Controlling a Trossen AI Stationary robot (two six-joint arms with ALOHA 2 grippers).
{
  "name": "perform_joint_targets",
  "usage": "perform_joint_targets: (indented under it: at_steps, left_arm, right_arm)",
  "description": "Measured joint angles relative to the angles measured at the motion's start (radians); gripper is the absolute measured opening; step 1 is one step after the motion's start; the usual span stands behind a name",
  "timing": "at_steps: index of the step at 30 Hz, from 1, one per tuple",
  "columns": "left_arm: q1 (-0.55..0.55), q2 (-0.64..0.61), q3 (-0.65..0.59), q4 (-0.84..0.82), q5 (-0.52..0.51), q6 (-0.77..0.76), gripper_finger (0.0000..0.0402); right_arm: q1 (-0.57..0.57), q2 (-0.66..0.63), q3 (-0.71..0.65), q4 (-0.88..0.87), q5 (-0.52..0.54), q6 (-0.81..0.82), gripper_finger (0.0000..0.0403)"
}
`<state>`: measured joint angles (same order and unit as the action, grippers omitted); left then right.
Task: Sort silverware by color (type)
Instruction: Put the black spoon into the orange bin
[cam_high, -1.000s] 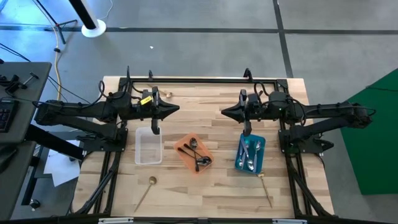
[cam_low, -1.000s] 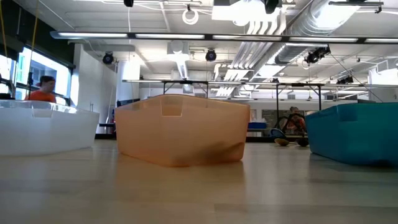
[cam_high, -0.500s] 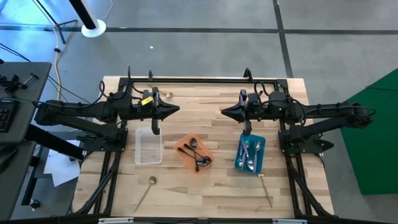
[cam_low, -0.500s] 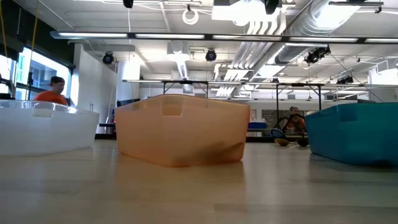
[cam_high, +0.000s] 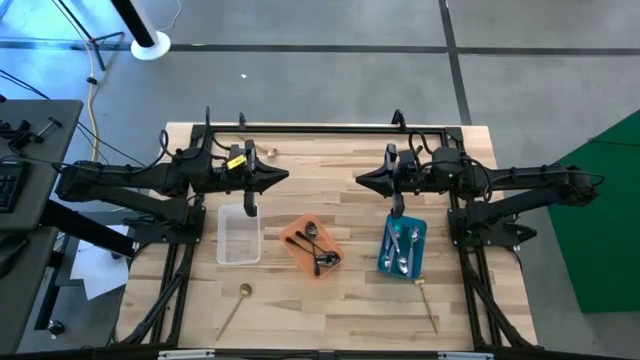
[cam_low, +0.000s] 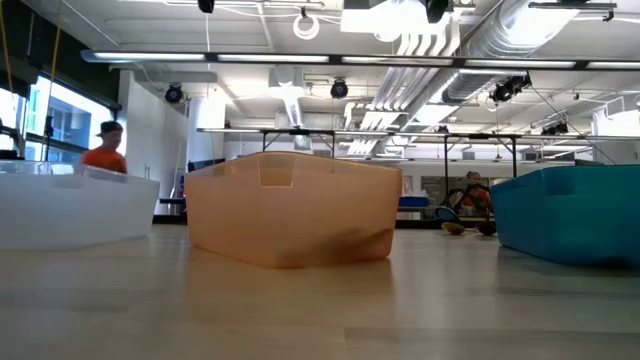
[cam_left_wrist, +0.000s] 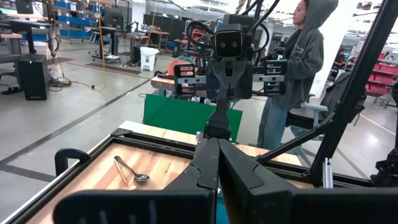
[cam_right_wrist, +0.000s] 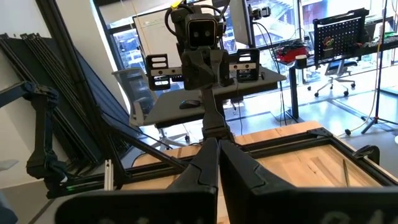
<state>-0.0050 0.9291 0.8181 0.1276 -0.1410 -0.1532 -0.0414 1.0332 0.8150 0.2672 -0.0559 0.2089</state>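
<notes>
With both tools shut and empty, open your left tool (cam_high: 249, 207) wide before descending on the gold spoon (cam_high: 240, 294) on the desk (cam_high: 350, 310).

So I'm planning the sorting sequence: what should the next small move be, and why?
Probably open the left tool and lower it toward the gold spoon near the table's front edge. Both tools are shut and empty, the clear tray looks empty, and gold spoons lie loose outside the trays.

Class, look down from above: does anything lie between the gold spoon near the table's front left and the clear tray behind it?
Nothing visible does. Bare wood separates the gold spoon from the clear tray; both shut grippers hover farther back.
</notes>
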Motion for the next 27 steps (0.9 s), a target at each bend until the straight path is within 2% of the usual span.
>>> perform_joint_targets:
  at_steps: [27]
  left_arm:
    - [0.000, 0.000, 0.000, 0.000, 0.000, 0.000, 0.0000]
  right_arm:
    - [0.000, 0.000, 0.000, 0.000, 0.000, 0.019, 0.0000]
